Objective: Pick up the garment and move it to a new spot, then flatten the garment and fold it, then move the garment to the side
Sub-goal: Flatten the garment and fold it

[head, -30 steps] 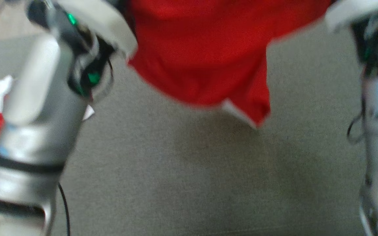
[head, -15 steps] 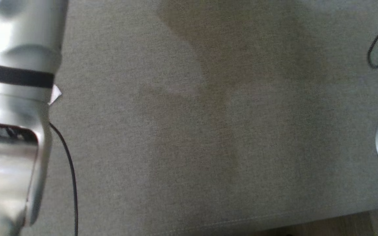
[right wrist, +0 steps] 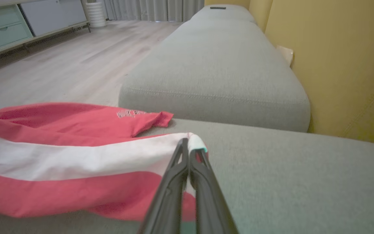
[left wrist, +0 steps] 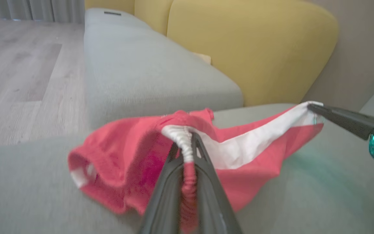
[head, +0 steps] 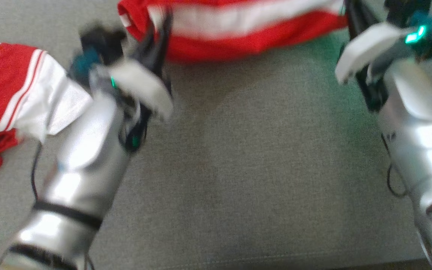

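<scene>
Though blurred overhead, garment (left wrist: 239, 151) crisp wrist-side.

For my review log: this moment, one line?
left gripper: jaws shut on garment | right gripper: jaws shut on garment | garment: stretched between them

place: home living room | evidence: grey sofa (right wrist: 213, 74), yellow backrest (left wrist: 252, 48), curtains (right wrist: 154, 9), wooden floor (right wrist: 76, 55), drawer cabinet (right wrist: 2, 32)

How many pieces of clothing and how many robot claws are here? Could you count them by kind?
Red-and-white garments: 2 (the held garment and a spare garment lying to the robot's left)
Grippers: 2 (left gripper and right gripper, each shut on the held garment)
Total: 4
</scene>
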{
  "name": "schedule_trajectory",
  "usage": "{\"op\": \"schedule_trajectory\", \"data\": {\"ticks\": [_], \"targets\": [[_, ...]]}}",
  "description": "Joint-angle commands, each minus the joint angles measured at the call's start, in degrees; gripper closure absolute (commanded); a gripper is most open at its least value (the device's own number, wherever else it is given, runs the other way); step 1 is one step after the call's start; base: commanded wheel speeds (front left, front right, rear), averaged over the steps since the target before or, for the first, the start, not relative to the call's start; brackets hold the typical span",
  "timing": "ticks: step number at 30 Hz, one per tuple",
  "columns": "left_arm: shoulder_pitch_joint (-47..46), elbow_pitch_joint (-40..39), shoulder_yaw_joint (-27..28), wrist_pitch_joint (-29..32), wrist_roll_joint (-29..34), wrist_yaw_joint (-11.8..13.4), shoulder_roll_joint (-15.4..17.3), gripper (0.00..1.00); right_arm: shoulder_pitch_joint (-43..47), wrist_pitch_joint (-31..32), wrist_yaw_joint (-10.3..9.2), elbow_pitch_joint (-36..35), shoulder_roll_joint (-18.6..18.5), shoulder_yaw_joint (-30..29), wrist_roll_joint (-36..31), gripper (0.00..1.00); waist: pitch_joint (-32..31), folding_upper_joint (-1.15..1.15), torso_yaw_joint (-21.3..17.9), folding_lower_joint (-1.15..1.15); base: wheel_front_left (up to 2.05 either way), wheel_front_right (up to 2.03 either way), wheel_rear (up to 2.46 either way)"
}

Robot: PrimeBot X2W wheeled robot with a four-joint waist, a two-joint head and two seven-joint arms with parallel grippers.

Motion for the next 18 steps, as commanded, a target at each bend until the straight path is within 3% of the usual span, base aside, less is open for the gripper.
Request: {"op": "schedule_trajectory", "data": {"ticks": [1,3,4,7,12,18], "targets": [[0.8,-2.9,0.7,-0.3,-0.1,-0.3,3.0,1.0,1.6,0.6,0.44,-2.6,-0.4,3.0,2.3,1.0,-1.6,0.0,0.7,0.0,0.0,0.0,0.0],[5.3,-4.5,-0.9,-0.3,-0.5,-0.3,4.2,1.0,5.1,2.7,0.44,-5.0,-2.4,8.2,6.2,1.0,-2.9,0.0,1.0,0.0,0.0,0.0,0.0],[9.1,-6.1,-2.6,-0.3,-0.4,-0.3,5.5,1.0,8.3,4.7,0.44,-8.4,-5.2,12.9,10.3,1.0,-4.3,0.0,1.2,0.0,0.0,0.0,0.0],[13.4,-7.8,-4.4,-0.3,-0.2,-0.3,6.6,1.0,12.4,7.7,0.44,-13.7,-10.3,18.3,16.2,1.0,-6.3,0.0,1.8,0.0,0.0,0.0,0.0],[17.4,-9.8,-6.7,-0.3,-0.1,-0.3,7.4,1.0,17.1,12.8,0.44,-21.2,-17.8,24.6,23.0,1.0,-9.5,0.0,1.9,0.0,0.0,0.0,0.0],[20.8,-11.6,-8.8,-0.3,0.7,-0.3,8.0,1.0,20.9,17.1,0.44,-27.0,-23.2,28.2,27.7,1.0,-13.1,0.0,1.5,0.0,0.0,0.0,0.0]]}}
